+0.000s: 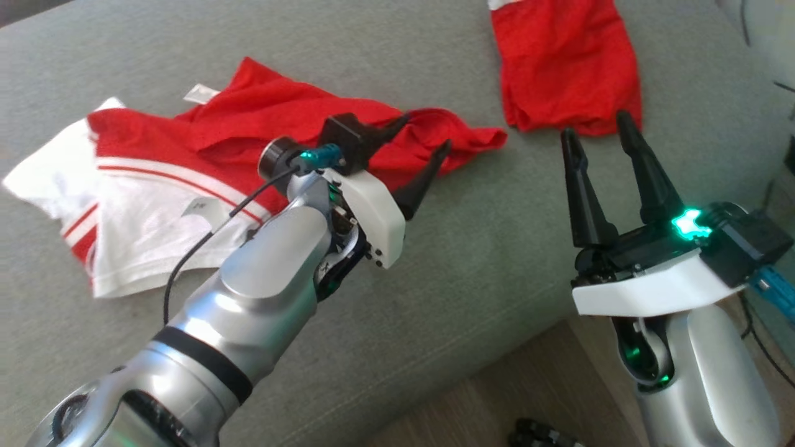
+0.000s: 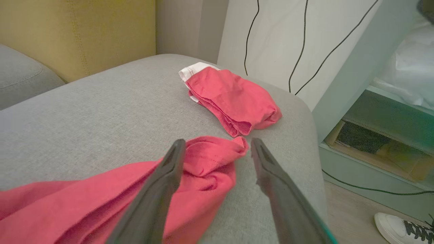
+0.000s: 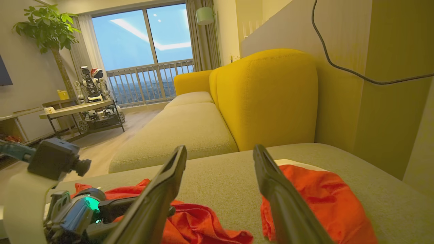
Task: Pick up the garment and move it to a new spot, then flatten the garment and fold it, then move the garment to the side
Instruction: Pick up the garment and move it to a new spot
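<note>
Red and white jersey cloth, the garment (image 1: pixel 205 167) lies crumpled on the left half of a grey, finely woven sofa cushion (image 1: pixel 472 248). At its left is a white panel with thin red stripes, and soft red folds run right into a narrow, twisted tail. A small white label (image 1: pixel 200 93) pokes out at its top edge. Over that tail hangs the left claw (image 1: pixel 425 131), its two tapered dark fingers spread wide and gripping nothing. In the left wrist view one finger (image 2: pixel 162 189) crosses in front of the red fabric. Further right, almost touching the tail's tip, a second red piece (image 1: pixel 565 62) lies folded into a rough rectangle. Just below it the right claw (image 1: pixel 596 124) stands spread open and empty, near the cushion's front edge and the wood-grain floor (image 1: pixel 497 397).
</note>
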Robot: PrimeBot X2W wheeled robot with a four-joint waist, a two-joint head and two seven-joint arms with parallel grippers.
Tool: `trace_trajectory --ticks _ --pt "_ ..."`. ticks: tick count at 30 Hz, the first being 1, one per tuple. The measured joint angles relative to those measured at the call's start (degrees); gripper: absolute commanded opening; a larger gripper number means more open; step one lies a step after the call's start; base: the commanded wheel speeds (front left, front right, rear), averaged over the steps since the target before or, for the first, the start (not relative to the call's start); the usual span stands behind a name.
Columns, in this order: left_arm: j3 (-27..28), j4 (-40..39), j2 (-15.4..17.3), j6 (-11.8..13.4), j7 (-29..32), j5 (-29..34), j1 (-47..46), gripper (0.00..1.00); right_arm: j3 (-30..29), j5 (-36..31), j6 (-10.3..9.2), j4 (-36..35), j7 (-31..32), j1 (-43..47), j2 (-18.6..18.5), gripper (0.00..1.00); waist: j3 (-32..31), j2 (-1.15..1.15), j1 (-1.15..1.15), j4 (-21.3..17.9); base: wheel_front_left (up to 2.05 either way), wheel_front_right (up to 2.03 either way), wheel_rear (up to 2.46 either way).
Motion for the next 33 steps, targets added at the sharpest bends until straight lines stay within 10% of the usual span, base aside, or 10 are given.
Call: trace_trajectory --ticks 9,20,33 --pt "5.1 -5.3 3.3 0.6 -1.5 -1.6 0.2 1.0 -2.0 -3.8 0.0 0.9 0.0 0.1 0.0 1.0 -3.3 0.0 0.0 5.9 0.0 0.0 0.0" --pt "28.3 -32.9 14.5 10.4 -1.9 7.3 22.6 1.0 -5.0 -11.0 0.0 2.7 0.0 3.8 0.0 1.0 -8.8 0.0 -0.01 17.1 0.0 0.0 0.0" --pt "44.7 -46.3 5.5 8.7 -1.9 18.6 49.3 1.0 -4.1 -12.8 0.0 5.0 0.0 11.2 0.0 1.0 -14.9 0.0 -0.01 26.1 0.0 0.0 0.0"
